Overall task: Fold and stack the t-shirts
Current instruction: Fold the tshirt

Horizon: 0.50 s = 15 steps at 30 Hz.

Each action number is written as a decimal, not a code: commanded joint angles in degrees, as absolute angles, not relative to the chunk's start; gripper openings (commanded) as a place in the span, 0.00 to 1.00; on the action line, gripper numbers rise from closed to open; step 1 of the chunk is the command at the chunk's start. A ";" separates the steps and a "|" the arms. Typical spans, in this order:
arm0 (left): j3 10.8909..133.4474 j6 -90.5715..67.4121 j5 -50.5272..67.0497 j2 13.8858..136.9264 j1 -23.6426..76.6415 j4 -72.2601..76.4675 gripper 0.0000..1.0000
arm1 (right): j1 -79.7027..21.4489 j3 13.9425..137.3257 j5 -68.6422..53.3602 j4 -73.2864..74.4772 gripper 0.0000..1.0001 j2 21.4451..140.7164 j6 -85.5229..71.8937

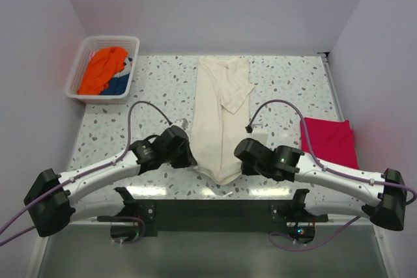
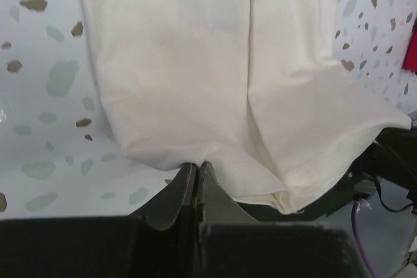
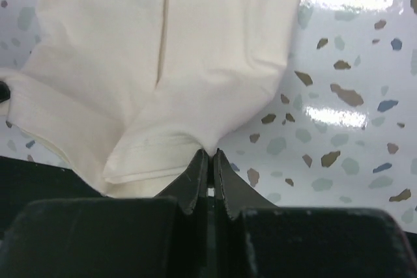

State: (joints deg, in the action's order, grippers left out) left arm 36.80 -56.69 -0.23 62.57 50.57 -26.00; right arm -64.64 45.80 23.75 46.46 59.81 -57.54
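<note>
Cream-white t-shirt [image 1: 220, 118], folded lengthwise on speckled table [image 1: 156, 89], is gripped at near hem; left gripper [image 2: 197, 165] and right gripper [image 3: 212, 153] jaws clamped on cloth.

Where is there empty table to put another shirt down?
Bare table lies between the basket and the cream shirt, and another patch between the cream shirt and the red shirt, toward the far side. The near edge is crowded: the left gripper and right gripper both pinch the cream shirt's hem.
</note>
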 commanded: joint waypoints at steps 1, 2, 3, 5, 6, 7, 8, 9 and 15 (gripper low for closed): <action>42.87 -49.67 -1.50 67.39 46.60 -22.43 0.00 | -58.40 49.30 26.39 42.30 0.00 63.97 -50.47; 43.67 -49.22 -1.49 68.54 45.89 -22.41 0.00 | -56.53 49.65 26.37 42.28 0.00 63.98 -49.23; 44.55 -48.87 -1.32 69.69 45.18 -21.28 0.00 | -54.60 50.01 24.54 39.49 0.00 65.72 -48.00; 46.57 -47.99 -1.06 73.19 43.25 -19.78 0.00 | -49.76 51.67 23.47 37.45 0.00 67.67 -45.36; 47.37 -47.99 -0.71 74.43 42.46 -18.64 0.00 | -48.18 53.07 22.07 35.70 0.00 70.11 -44.39; 47.90 -47.81 -0.27 75.57 40.80 -17.68 0.00 | -45.64 53.87 21.54 34.99 0.00 71.70 -42.82; 49.21 -47.64 -0.26 77.94 40.09 -16.10 0.00 | -44.48 54.57 21.27 34.28 0.00 73.11 -42.19; 50.18 -47.64 -0.26 79.09 39.47 -15.65 0.00 | -43.43 56.23 20.83 33.15 0.00 74.52 -41.67; 57.65 -46.85 -0.44 89.02 34.11 -13.62 0.00 | -36.84 62.04 18.37 29.19 0.00 84.89 -38.76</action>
